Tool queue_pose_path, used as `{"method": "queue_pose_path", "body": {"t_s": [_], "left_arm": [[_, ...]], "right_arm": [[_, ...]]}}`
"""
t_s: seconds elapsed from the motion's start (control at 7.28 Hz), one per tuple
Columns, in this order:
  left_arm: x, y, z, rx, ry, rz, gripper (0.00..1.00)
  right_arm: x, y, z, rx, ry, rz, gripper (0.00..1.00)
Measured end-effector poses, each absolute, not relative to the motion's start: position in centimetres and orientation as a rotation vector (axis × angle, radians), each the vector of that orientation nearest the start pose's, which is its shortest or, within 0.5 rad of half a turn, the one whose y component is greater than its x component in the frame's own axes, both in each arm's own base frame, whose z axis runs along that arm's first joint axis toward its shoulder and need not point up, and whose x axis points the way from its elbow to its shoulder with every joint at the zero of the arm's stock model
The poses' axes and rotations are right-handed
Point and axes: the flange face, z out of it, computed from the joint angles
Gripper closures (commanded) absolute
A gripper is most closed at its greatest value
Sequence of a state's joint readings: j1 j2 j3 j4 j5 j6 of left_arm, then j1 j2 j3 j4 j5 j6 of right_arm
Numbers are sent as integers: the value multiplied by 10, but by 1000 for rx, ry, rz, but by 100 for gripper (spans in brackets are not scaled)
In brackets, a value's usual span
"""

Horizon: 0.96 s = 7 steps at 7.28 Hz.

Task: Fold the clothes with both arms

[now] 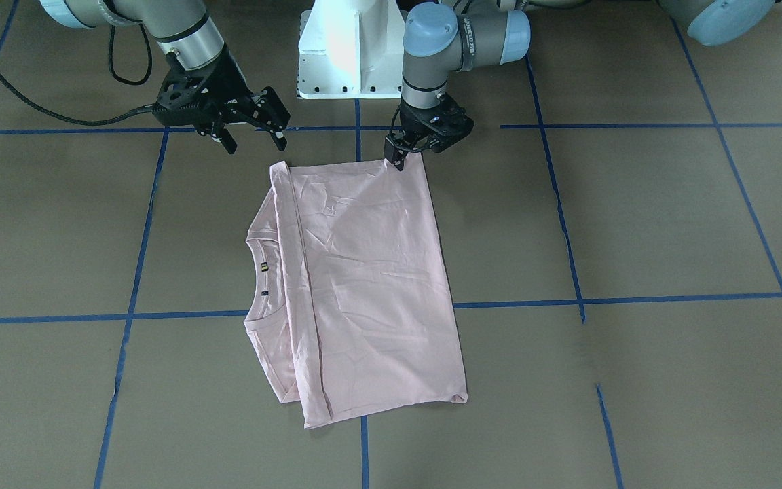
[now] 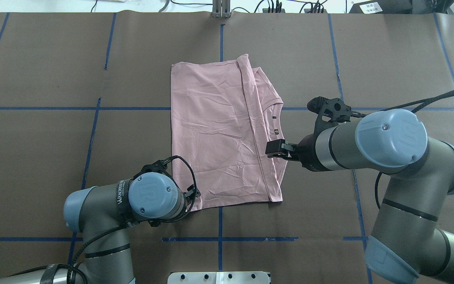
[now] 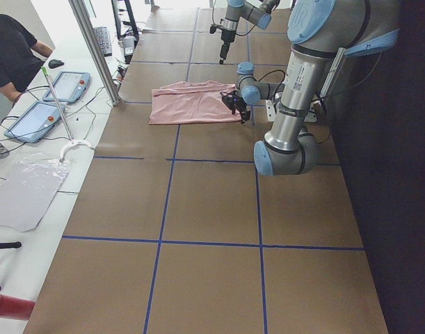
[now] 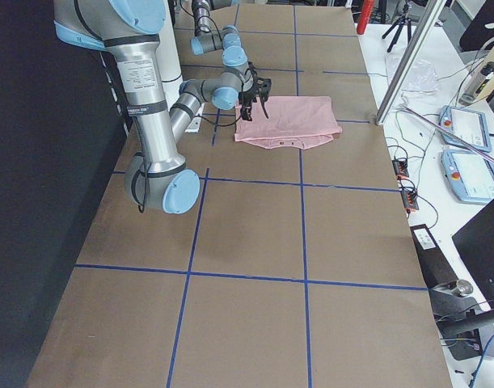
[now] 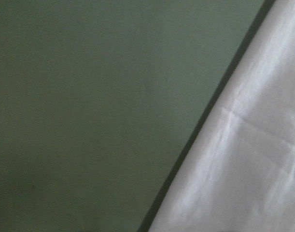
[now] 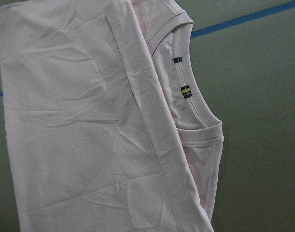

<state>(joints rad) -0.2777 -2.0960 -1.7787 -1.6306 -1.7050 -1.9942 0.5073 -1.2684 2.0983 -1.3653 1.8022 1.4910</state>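
Observation:
The pale pink T-shirt (image 1: 370, 272) lies folded flat on the brown table, collar and neck label (image 6: 186, 92) facing up; the print is hidden. It also shows in the overhead view (image 2: 215, 130) and the left wrist view (image 5: 244, 164). My left gripper (image 1: 398, 161) is down at the shirt's corner nearest the robot base, fingertips still open at the cloth edge; in the overhead view (image 2: 194, 194) my wrist mostly hides it. My right gripper (image 1: 255, 141) is open and empty, raised above the table by the shirt's collar-side near corner, and shows overhead (image 2: 274, 148).
Blue tape lines (image 1: 357, 136) mark a grid on the brown table cover. The white pedestal base (image 1: 350, 47) stands just behind the shirt. An operator (image 3: 10, 49) and tablets (image 3: 66, 85) are at a side bench beyond the table's far edge.

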Motion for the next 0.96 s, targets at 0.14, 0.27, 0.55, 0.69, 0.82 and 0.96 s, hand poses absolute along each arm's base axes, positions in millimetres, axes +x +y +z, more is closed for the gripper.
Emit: {"method": "queue_pose_path", "body": {"t_s": [0.14,0.27,0.55,0.69,0.82,0.96], "left_arm": [[587,-292,265,-187,796,-609,89],[587,-292,263,-187,799,-609,100],[586,-292,259,-188,806,-606,100],[585,-292,256,-189,813,-603,100],[581,-292,251,-187,826,-599,100],[575,-293,244,-181,844,-589,100]], "right_arm": [[-406,-352,243,97,-1050,268,0],[-406,-352,242,97,-1051,268,0],[-406,-352,243,97,-1050,268,0],[-406,-352,243,97,-1050,268,0],[-407,-352,243,93,-1049,272,0],[-412,-350,244,72,-1047,297,0]]}}
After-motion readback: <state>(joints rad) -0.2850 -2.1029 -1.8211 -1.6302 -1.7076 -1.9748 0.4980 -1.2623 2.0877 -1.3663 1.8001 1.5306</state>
